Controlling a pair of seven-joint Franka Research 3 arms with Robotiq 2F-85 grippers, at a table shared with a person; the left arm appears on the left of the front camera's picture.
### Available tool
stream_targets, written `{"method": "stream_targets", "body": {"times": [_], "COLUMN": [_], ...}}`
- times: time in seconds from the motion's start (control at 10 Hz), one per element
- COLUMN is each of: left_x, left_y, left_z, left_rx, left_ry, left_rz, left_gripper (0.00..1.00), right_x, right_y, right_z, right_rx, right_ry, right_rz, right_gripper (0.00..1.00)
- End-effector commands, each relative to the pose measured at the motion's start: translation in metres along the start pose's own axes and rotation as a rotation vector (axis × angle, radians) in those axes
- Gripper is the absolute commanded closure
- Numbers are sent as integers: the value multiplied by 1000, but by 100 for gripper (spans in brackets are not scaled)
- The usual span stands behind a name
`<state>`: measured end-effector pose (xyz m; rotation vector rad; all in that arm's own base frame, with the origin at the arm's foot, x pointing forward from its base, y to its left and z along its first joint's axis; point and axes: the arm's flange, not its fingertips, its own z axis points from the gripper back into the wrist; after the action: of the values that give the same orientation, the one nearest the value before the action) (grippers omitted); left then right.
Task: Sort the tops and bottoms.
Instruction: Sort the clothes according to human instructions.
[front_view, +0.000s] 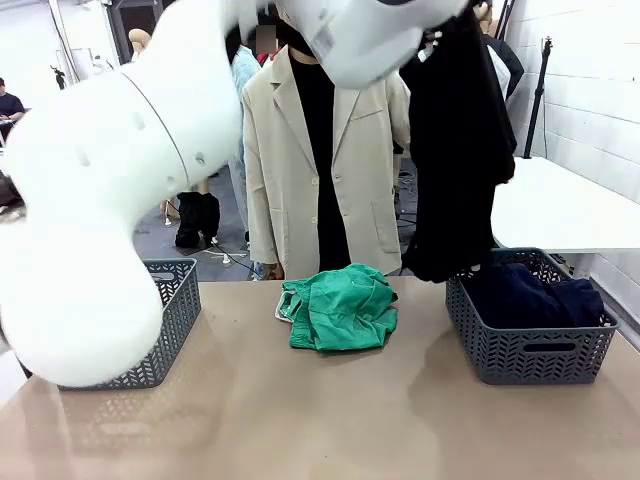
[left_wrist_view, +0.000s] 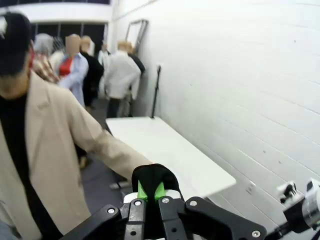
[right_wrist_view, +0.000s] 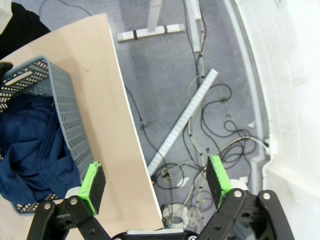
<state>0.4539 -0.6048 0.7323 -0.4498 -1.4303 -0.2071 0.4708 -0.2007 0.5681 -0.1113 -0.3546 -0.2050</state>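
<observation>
The bright green shorts, the bottoms (front_view: 340, 307), lie crumpled on the tan table (front_view: 300, 410) at its far middle. A black garment (front_view: 455, 150) hangs from high up, its lower end just over the back left corner of the right grey basket (front_view: 530, 350). My left arm (front_view: 110, 190) sweeps up from the left and across the top towards it. In the left wrist view my left gripper (left_wrist_view: 151, 192) is shut on a fold of black fabric (left_wrist_view: 152, 175). My right gripper (right_wrist_view: 156, 180) is open with nothing in it, over the floor just off the table's edge.
The right basket (right_wrist_view: 65, 115) holds dark blue clothes (front_view: 535, 295). A second grey basket (front_view: 175, 310) stands at the left, partly behind my left arm. A person in a beige jacket (front_view: 280, 170) stands at the far side. A white table (front_view: 560, 205) is behind on the right.
</observation>
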Motion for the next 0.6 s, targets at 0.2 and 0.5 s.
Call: {"method": "stream_targets", "body": {"times": [0.2, 0.5], "left_x": [-33, -33], "left_y": [-16, -16], "left_z": [-8, -8], "left_rx": [-28, -28], "left_ry": [85, 85], "left_rz": [39, 39], "left_gripper": [100, 100], "right_x": [-1, -1], "right_y": [0, 0], "right_z": [0, 0], "right_rx": [-10, -10], "right_ry": [1, 1], "right_rz": [13, 13], "right_gripper": [0, 0]}}
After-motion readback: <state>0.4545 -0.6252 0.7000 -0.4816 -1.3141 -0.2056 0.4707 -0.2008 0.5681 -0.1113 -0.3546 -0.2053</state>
